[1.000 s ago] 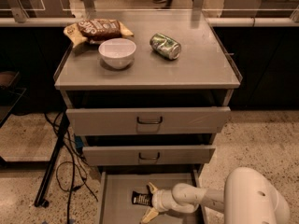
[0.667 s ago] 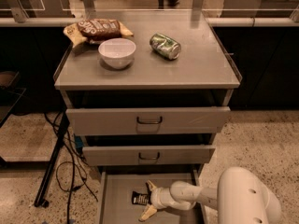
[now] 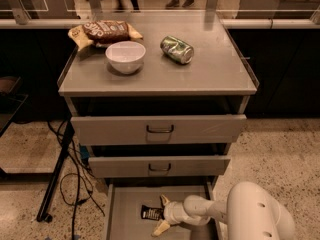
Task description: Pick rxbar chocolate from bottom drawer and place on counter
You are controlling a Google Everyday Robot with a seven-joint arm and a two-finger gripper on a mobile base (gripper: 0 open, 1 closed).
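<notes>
Item: rxbar chocolate (image 3: 151, 212), a small black wrapper with white lettering. It lies flat on the grey floor of the bottom drawer (image 3: 127, 201), which stands pulled out beneath the two upper drawers (image 3: 159, 129). Position: near the middle of the drawer floor, apart from the left wall. Long axis: roughly left to right across the picture, parallel to the drawer front. Item: pincer (image 3: 162, 214), carried low inside the drawer on the single white arm (image 3: 250, 216), which reaches in from the right of the picture. State: released, its two pale fingers (image 3: 164, 200) splayed, one toward the cabinet and one toward the viewer. Governing relation: the bar lies directly leftward of the pincer, on the line of the arm's reach. Its right end sits at or just inside the gap between the fingers, which straddle the wrapper's short width, not its length. Whether either finger touches the wrapper cannot be told. Judgement: the alignment suits a squeeze across the narrow dimension; no advance leftward along the bar's axis looks needed first, to seat more wrapper between the fingers. Destination: table (image 3: 220, 74), the cabinet's flat grey top, well above the drawer. It bears a white bowl (image 3: 125, 56), a green can (image 3: 177, 49) and a brown snack bag (image 3: 106, 31).
</notes>
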